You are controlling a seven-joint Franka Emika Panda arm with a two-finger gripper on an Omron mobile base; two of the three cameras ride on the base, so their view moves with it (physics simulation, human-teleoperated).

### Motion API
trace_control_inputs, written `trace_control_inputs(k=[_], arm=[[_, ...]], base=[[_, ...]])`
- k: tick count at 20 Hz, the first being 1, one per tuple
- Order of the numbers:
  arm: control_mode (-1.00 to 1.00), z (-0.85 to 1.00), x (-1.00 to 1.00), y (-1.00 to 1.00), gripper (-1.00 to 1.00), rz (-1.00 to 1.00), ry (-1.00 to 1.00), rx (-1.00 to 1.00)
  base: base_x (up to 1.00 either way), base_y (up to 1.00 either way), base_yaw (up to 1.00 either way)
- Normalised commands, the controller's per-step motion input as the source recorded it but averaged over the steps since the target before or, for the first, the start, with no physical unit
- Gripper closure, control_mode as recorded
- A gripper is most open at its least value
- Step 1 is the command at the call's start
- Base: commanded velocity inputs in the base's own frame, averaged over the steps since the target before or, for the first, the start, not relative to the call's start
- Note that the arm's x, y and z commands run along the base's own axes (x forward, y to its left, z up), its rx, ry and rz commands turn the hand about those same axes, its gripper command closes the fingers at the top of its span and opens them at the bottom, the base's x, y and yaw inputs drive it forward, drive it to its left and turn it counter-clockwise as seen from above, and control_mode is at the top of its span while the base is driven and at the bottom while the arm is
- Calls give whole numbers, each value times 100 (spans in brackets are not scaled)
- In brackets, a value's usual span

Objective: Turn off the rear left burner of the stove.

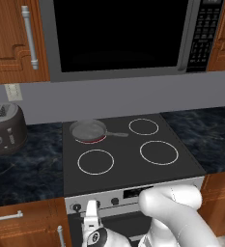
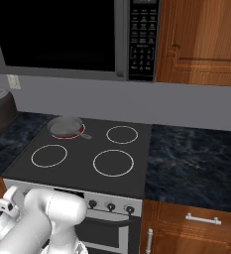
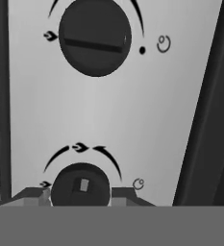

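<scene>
- The stove (image 1: pixel 133 166) is a black glass-top range with four ring markings, set between dark marbled tabletop (image 1: pixel 27 159) stretches, below a black-windowed microwave (image 1: pixel 119 34).
- The rear left burner (image 1: pixel 91 138) sits at the far left corner of the glass; its ring glows red, seen as a red arc at the near edge of a grey frying pan (image 1: pixel 88 129) standing on it.
- The pan covers most of that ring; its handle points right toward the rear right ring (image 1: pixel 143 126), a small plain white circle.
- The two front rings (image 1: pixel 95 161) are larger and white.
- The silver front panel (image 1: pixel 119 197) carries small dark knobs and a dark display; the white arm hides part of it in both base views.
- The tool (image 3: pixel 80 194) is at the panel's left end, with its finger tips (image 3: pixel 36 196) on either side of a small dark knob (image 3: pixel 80 185) in the hand view.
- The tips look to be at the knob's sides, but real contact is hard to tell, so I cannot tell whether the tool grips it.
- A second, larger-looking knob (image 3: pixel 95 38) lies further up that view, with arrow and circle marks beside it.
- A toaster (image 1: pixel 5 128) stands on the left tabletop, cut off by the frame edge.
- Wooden cabinets (image 1: pixel 17 38) flank the microwave.
</scene>
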Motion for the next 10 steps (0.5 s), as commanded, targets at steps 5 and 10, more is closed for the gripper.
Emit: trace_control_inputs(k=[5, 10], arm=[[-100, 16, 0, 2, 100, 0, -12, 1], [-100, 34, 1, 3, 100, 0, -4, 7]], base=[[0, 0, 0], [0, 0, 0]])
